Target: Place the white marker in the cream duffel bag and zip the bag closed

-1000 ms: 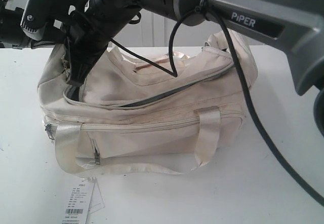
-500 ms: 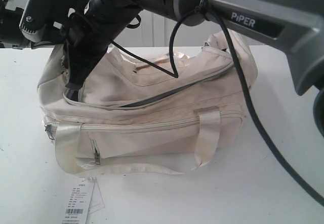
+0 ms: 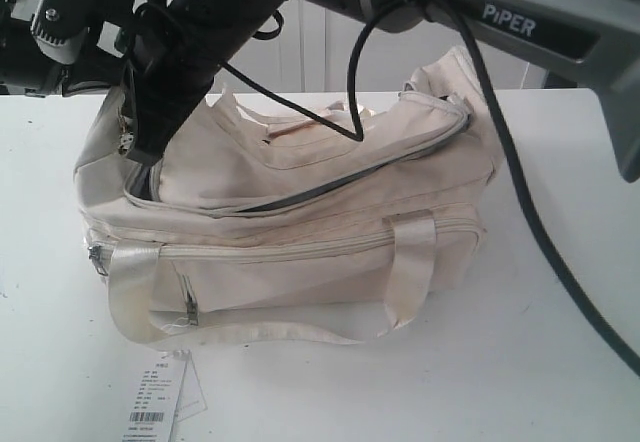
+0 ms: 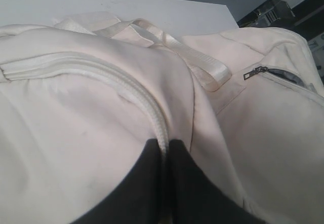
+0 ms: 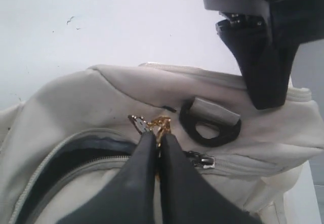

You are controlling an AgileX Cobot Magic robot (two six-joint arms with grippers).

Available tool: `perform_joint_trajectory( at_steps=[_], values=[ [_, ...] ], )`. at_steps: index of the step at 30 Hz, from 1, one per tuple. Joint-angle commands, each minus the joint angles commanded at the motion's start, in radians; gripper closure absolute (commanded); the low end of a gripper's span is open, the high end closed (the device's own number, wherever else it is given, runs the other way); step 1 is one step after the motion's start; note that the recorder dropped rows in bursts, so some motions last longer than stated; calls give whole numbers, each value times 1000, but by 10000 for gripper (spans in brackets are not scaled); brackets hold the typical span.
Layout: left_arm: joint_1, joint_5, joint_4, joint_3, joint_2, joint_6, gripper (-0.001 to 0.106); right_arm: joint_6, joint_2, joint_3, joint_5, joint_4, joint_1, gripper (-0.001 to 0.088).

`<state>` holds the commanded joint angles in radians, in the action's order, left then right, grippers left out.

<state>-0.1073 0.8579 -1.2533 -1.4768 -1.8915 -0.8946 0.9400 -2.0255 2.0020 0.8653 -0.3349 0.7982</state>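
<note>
The cream duffel bag (image 3: 300,252) lies on the white table, and its top zip gapes along a dark slit (image 3: 300,194). My right gripper (image 3: 143,152) reaches across to the bag's left end. It is shut on a gold zip pull (image 5: 161,124) at the end of the open zip. My left gripper (image 4: 165,144) is shut on a raised zip seam of the bag (image 4: 76,158). Its dark fingers (image 5: 266,77) press against the fabric just beside the right gripper (image 5: 158,135). The white marker is out of view.
A paper barcode tag (image 3: 160,402) lies flat on the table in front of the bag. A strap handle (image 3: 410,262) droops over the zipped front pocket. A black ring (image 5: 210,125) and a silver slider (image 5: 205,161) sit near the gold pull. A black cable (image 3: 350,92) loops above the bag.
My right arm has risen and drawn slightly leftward. The bag's right end now is less hidden by the arm. Both grips are unchanged.
</note>
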Motion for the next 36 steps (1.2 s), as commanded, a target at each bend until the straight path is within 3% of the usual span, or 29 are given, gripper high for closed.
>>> perform_joint_trajectory(
  at_steps=[6,36],
  values=[
    [0,-16,0,0,0,0,1053,10,0,0,0,-85,0,868],
    [0,-27,0,0,0,-2,1053,27,0,0,139,-131,0,868]
  ],
)
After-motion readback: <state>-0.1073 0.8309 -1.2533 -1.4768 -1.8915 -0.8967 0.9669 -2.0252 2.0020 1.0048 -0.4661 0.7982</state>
